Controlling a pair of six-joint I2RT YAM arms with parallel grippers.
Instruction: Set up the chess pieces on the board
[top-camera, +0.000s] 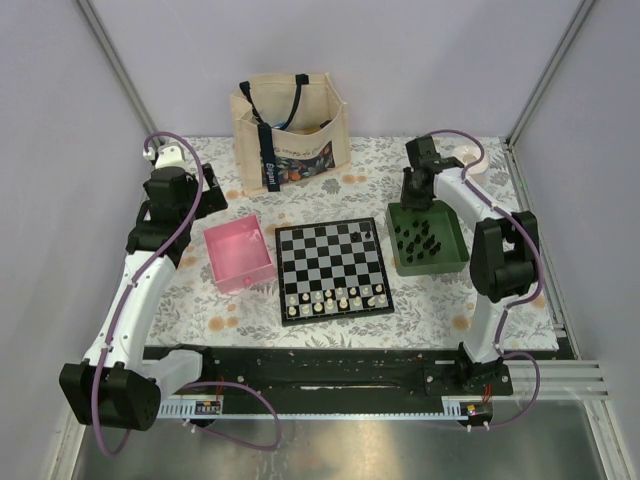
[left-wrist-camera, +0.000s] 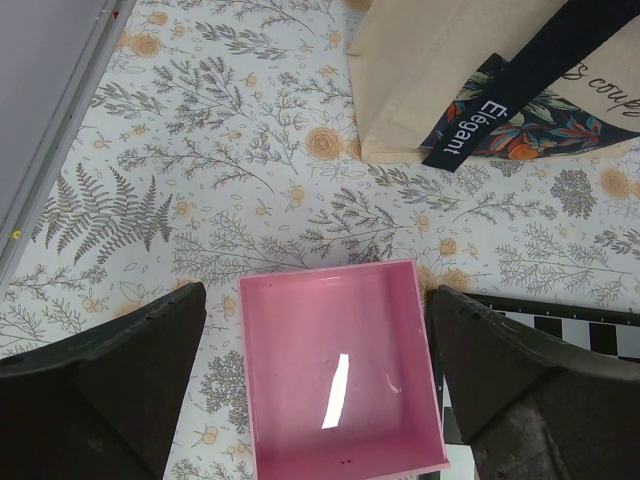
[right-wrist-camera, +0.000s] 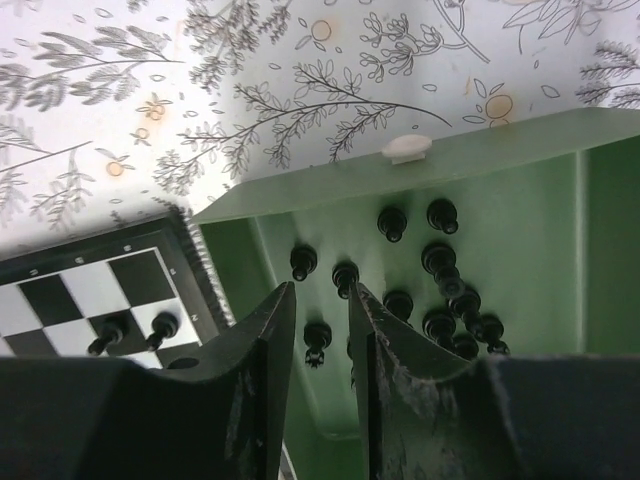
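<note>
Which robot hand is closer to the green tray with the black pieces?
Right. The right gripper hangs over the green tray's corner beside the chessboard; the left gripper is beyond the chessboard, above the pink tray.

Black-and-white chequered board (top-camera: 331, 262), black pieces (right-wrist-camera: 392, 224) (green tray (right-wrist-camera: 530, 215))

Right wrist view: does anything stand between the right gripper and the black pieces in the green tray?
Nothing visible does. The right gripper hangs over the open green tray, black pieces loose below. Only the tray's wall separates them from the board.
</note>
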